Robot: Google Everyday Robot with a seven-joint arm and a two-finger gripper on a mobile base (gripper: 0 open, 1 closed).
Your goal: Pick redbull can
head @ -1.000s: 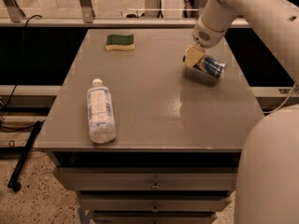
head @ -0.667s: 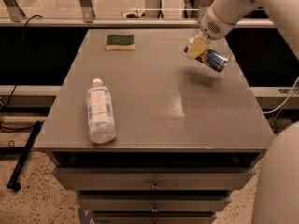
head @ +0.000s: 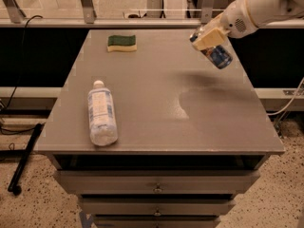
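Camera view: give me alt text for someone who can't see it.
The gripper holds the redbull can tilted above the far right of the gray table. A water bottle lies on its side near the front left, and a green-yellow sponge sits at the back.

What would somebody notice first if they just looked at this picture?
The gripper at the far right is shut on the redbull can and holds it tilted in the air above the grey table, with a dark shadow under it. Next comes the clear water bottle lying on its side near the front left, then the green and yellow sponge at the far edge.
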